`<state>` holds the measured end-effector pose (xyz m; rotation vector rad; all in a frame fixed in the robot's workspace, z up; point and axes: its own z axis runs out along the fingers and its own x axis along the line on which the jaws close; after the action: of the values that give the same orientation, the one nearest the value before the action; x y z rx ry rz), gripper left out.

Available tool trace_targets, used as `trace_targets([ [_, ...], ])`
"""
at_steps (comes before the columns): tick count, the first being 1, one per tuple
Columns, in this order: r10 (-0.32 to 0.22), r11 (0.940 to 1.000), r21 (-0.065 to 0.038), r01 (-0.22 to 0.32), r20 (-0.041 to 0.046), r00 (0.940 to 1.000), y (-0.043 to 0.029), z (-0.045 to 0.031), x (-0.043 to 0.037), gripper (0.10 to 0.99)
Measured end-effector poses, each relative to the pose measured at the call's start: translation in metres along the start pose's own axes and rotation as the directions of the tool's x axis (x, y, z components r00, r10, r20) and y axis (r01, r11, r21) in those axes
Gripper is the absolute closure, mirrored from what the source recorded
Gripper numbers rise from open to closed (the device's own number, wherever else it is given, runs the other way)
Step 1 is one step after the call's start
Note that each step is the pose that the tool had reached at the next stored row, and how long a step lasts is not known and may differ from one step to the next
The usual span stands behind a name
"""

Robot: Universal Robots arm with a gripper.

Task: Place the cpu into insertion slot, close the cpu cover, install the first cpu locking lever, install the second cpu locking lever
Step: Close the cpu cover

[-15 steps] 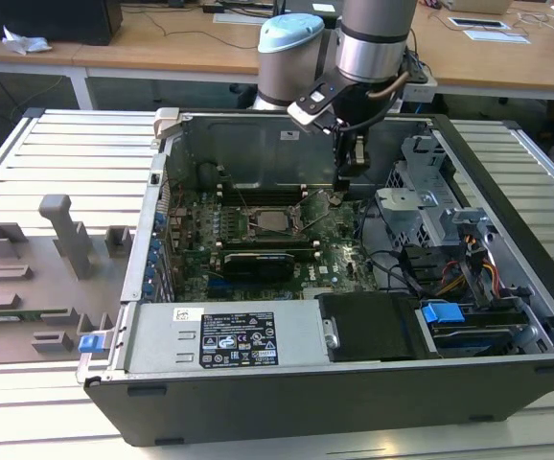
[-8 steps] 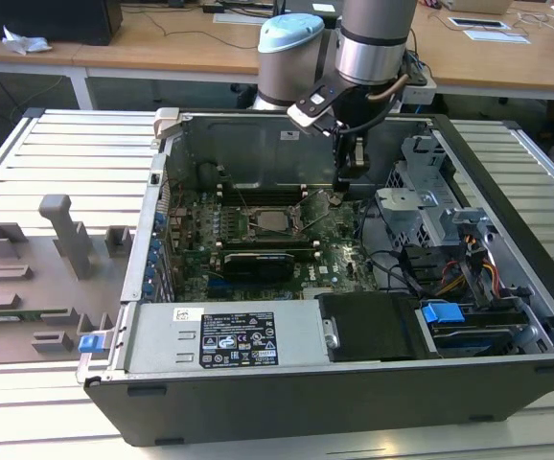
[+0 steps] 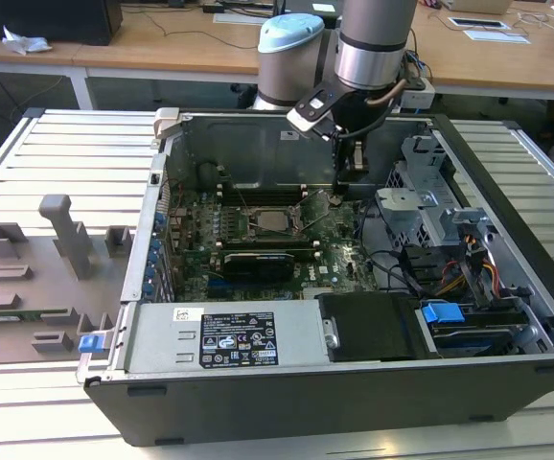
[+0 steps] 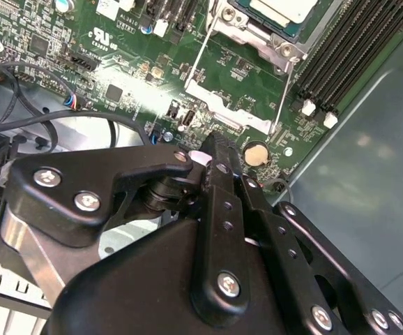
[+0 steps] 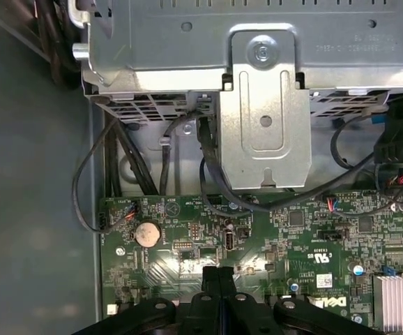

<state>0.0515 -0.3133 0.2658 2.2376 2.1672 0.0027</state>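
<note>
The cpu (image 3: 277,222) lies in the insertion slot (image 3: 299,227) at the board's middle, with the cpu cover (image 4: 250,31) still standing open beside it, so you are likely at closing the cover. Your hand (image 3: 337,197), clenched on nothing, hangs just beside the socket near the open cover's free end, which calls for swinging it over onto the cpu.
</note>
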Motion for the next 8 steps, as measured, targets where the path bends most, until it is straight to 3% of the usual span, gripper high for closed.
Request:
trace_targets([
  [8,0.0,1.0,0.0,0.0,0.0,1.0,0.0101,0.0055,0.0004,0.976],
])
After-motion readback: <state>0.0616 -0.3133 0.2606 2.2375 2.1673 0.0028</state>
